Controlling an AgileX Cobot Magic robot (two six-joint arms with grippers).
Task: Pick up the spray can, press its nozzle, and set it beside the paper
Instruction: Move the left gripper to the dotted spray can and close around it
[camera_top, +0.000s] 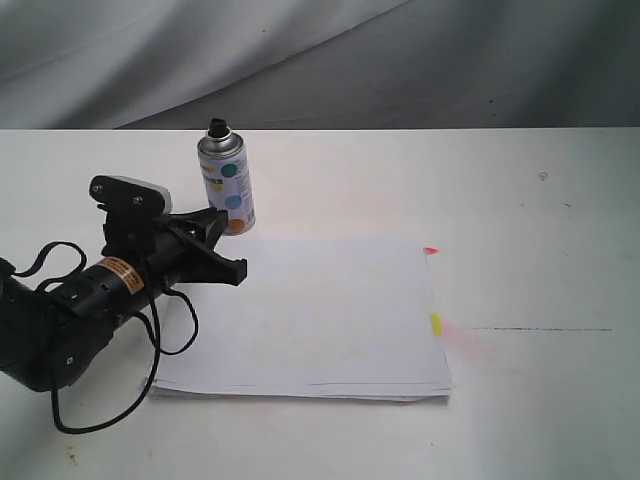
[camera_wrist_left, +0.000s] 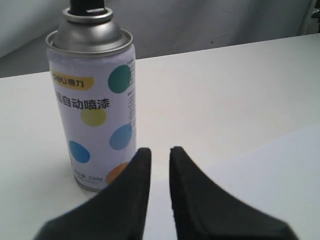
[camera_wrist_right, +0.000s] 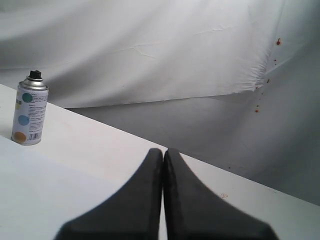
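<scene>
The spray can (camera_top: 228, 185) stands upright on the table just beyond the paper's far left corner, its black nozzle (camera_top: 217, 126) on top. The paper (camera_top: 330, 320) is a white stack lying flat mid-table, with a pink tab (camera_top: 431, 250) and a yellow tab (camera_top: 436, 323) on its right edge. My left gripper (camera_top: 232, 243) sits low at the can's base, over the paper's corner. In the left wrist view the can (camera_wrist_left: 95, 110) is close beside that gripper (camera_wrist_left: 160, 152), whose fingers stand a narrow gap apart with nothing between them. My right gripper (camera_wrist_right: 163, 151) is shut, empty, far from the can (camera_wrist_right: 29, 112).
The white table (camera_top: 520, 200) carries a faint pink stain (camera_top: 462, 338) right of the paper. A grey cloth backdrop (camera_top: 320, 60) hangs behind the table. The left arm's black cable (camera_top: 150, 380) loops over the table by the paper's left edge.
</scene>
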